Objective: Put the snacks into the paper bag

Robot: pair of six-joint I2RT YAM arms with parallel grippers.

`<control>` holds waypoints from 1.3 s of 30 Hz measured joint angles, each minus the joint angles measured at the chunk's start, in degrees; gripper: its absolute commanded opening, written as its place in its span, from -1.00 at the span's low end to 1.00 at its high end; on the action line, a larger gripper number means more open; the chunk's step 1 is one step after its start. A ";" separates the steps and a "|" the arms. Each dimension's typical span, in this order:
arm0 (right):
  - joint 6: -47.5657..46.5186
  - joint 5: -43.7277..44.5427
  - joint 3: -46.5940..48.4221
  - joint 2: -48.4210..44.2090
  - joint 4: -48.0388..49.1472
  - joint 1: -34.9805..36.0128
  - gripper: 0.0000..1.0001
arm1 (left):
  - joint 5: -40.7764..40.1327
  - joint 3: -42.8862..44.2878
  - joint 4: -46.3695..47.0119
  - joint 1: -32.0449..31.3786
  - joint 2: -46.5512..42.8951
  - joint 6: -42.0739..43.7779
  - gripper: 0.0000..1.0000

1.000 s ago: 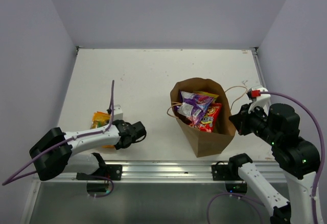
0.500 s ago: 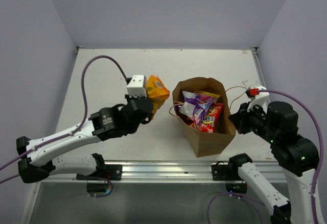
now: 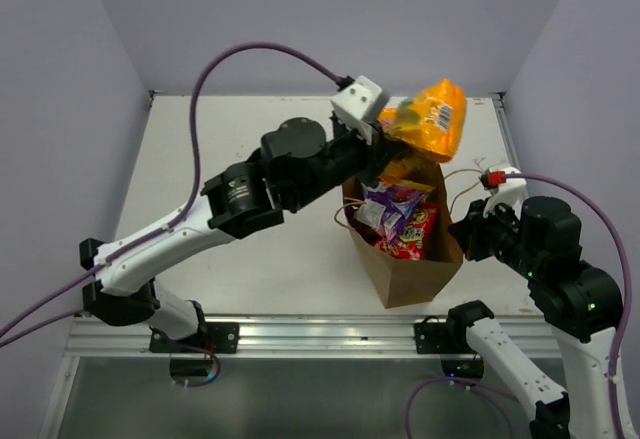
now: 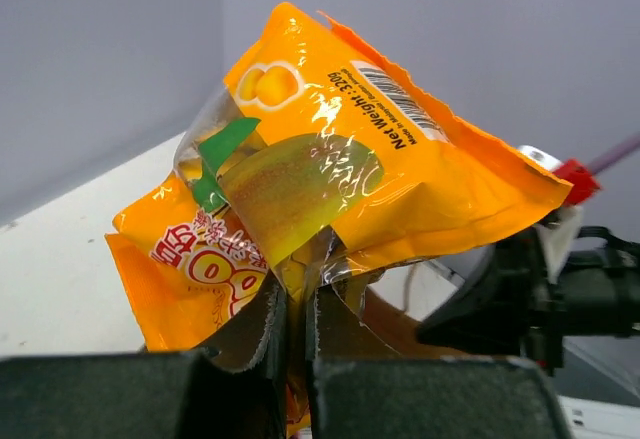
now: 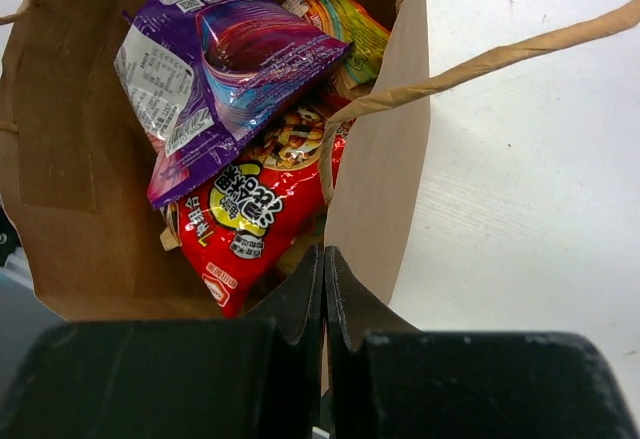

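My left gripper (image 3: 385, 137) is shut on the orange-yellow snack packet (image 3: 430, 119) and holds it in the air over the far rim of the brown paper bag (image 3: 405, 281). In the left wrist view the packet (image 4: 350, 159) is pinched by its lower edge in the gripper (image 4: 295, 304). The bag stands open and holds a purple packet (image 5: 215, 59), a red packet (image 5: 255, 219) and a multicoloured packet (image 5: 340, 24). My right gripper (image 5: 324, 269) is shut on the bag's right wall (image 5: 385, 189); it also shows in the top view (image 3: 462, 231).
The bag's twine handles (image 5: 500, 54) loop out to the right and left of its mouth. White side walls enclose the table (image 3: 250, 159). The right arm's black wrist (image 4: 530, 289) sits to the right of the held packet.
My left arm has lifted the orange-yellow packet from the table's left side and swung it up and right, to above the bag. The right gripper has stayed at the bag's wall.
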 measured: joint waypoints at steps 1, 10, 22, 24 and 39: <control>0.00 0.02 0.00 0.00 0.00 0.00 -1.00 | 1.36 2.16 0.37 -1.27 2.29 0.81 -1.00; 0.63 1.77 0.46 -0.20 -1.40 0.09 -1.00 | 1.95 -0.04 1.86 -8.63 8.76 1.68 -1.00; -0.02 1.73 0.50 -0.15 -1.31 0.42 -1.00 | 0.37 -14.88 3.10 -9.73 3.45 -1.05 -1.00; -0.04 1.84 0.52 -0.15 -1.40 0.42 -1.00 | 0.42 -15.28 3.48 -9.73 3.52 -1.14 -1.00; -0.52 4.79 1.84 -0.15 -3.89 0.46 -1.00 | -4.66 -11.69 -4.74 -9.88 10.40 -10.58 -1.00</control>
